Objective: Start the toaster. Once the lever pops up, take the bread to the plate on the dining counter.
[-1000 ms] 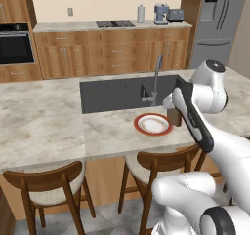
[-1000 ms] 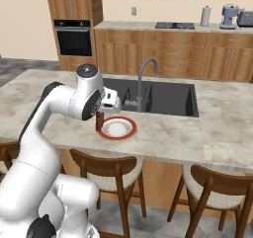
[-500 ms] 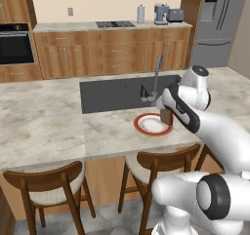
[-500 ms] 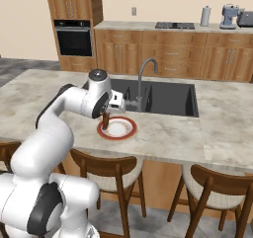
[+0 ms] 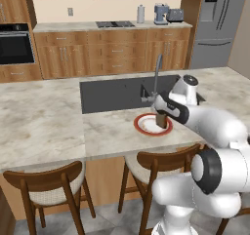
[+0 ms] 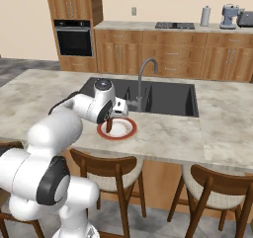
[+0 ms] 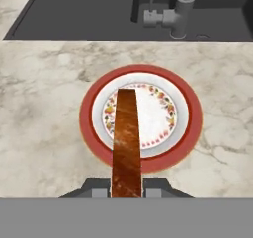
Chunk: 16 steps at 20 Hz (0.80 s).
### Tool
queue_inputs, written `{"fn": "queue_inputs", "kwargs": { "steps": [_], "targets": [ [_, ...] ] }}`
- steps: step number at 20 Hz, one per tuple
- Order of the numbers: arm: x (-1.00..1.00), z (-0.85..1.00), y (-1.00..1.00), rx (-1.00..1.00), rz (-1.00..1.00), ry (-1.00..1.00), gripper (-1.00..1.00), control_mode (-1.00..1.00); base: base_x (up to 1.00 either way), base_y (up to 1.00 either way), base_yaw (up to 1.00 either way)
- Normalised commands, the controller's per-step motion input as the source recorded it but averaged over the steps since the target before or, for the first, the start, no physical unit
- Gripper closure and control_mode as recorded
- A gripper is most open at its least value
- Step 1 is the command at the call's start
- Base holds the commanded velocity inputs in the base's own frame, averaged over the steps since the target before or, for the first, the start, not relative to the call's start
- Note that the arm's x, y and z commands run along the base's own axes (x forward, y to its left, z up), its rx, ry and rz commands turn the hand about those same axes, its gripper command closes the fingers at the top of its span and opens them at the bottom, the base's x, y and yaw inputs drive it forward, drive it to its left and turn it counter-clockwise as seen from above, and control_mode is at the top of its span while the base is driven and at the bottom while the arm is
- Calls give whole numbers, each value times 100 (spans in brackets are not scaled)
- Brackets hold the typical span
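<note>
While gripper-held, bread [image 7: 126, 143] edge-up, lengthwise over plate [image 7: 190, 133].

marbled dining counter [image 5: 44, 127], plate [image 5: 146, 127] on it

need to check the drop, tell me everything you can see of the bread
The bread is one thin brown slice with a darker, mottled crust, seen edge-on. It stands on end, clamped in the shut gripper, off-centre over the plate on the dining counter. In the left base view it hangs just at the plate; whether its lower edge touches cannot be told.
</note>
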Motion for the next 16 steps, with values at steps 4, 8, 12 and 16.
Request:
{"fn": "queue_inputs", "kwargs": {
  "steps": [4, 8, 12, 16],
  "targets": [
    [51, -20, 0, 1, 0, 0, 100, -100, 0, 0, 0],
    [51, -12, 0, 2, 0, 0, 100, -100, 0, 0, 0],
    [58, -16, 0, 2, 0, 0, 100, -100, 0, 0, 0],
    [36, -12, 0, 2, 0, 0, 100, -100, 0, 0, 0]
  ]
}}
